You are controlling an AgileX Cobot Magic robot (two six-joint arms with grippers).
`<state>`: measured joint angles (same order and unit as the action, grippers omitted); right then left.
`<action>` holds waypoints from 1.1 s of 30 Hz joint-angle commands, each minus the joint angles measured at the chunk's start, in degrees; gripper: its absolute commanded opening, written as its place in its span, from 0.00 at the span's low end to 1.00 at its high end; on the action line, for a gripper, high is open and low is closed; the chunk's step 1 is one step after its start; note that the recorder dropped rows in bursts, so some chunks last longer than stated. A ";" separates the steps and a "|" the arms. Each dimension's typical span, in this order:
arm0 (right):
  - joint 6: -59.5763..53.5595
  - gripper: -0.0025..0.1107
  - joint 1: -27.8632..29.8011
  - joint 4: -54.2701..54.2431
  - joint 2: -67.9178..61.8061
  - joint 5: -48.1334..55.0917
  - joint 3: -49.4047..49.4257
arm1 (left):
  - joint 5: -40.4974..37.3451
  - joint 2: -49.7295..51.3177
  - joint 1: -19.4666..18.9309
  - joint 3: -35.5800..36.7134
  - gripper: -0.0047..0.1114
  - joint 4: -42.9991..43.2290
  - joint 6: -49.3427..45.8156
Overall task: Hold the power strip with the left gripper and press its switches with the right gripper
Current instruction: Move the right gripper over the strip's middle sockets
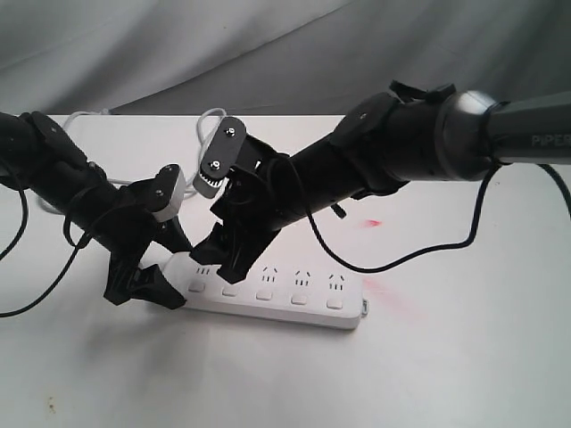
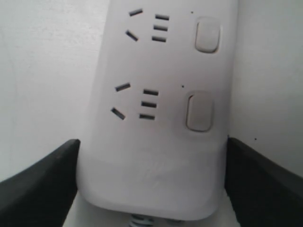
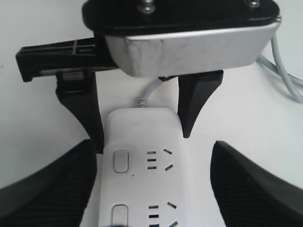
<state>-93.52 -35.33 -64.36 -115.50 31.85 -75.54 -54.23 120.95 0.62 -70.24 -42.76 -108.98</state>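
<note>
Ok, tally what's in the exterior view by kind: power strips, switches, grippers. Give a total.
power strip: 1
switches: 5
grippers: 2 (left gripper, right gripper)
Total: 8

- Left arm (image 1: 71,192) comes in low from the left and slants downward. The left gripper (image 1: 147,287) is clamped across the end of the power strip (image 1: 278,309) (one finger on each side).
- Right arm (image 1: 401,134) slopes down from the right, past the middle. The right gripper (image 1: 230,254) points downward with its fingers (image 3: 52,189) spread wide, gripping nothing.
</note>
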 commanded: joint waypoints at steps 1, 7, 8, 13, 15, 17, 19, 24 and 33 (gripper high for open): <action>-5.92 0.58 -0.22 -3.61 -2.07 -1.81 -0.22 | -1.01 0.45 0.25 -0.02 0.59 1.37 0.41; -13.28 0.58 -0.83 -10.82 -3.91 -2.54 -0.22 | -1.01 0.45 0.25 -0.02 0.59 1.37 0.53; -14.89 0.58 -1.21 -12.43 -4.10 -2.54 -0.22 | -1.01 0.45 0.25 -0.02 0.59 1.37 0.53; -19.27 0.58 -2.12 -14.54 -5.60 -2.80 -0.57 | -1.01 0.45 0.25 -0.02 0.59 1.37 0.53; -20.28 0.58 -2.27 -16.22 -5.98 -2.90 -0.57 | -1.01 0.45 0.25 -0.02 0.59 1.37 0.29; -20.68 0.58 -2.37 -17.28 -6.06 -3.47 -0.57 | -1.01 0.45 0.25 -0.02 0.59 1.37 0.29; -21.20 0.58 -2.52 -17.28 -6.06 -3.81 -0.57 | -1.01 0.45 0.25 -0.02 0.59 1.37 0.29; -23.28 0.58 -2.52 -17.28 -6.20 -4.03 -0.57 | -1.01 0.45 0.25 -0.02 0.59 1.37 0.29; -26.20 0.58 -2.52 -18.31 -8.07 -4.40 -0.57 | -1.01 0.45 0.25 -0.02 0.59 1.37 0.54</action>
<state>-118.95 -37.70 -81.98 -123.19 27.70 -75.76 -54.37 121.05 0.62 -70.24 -42.76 -108.98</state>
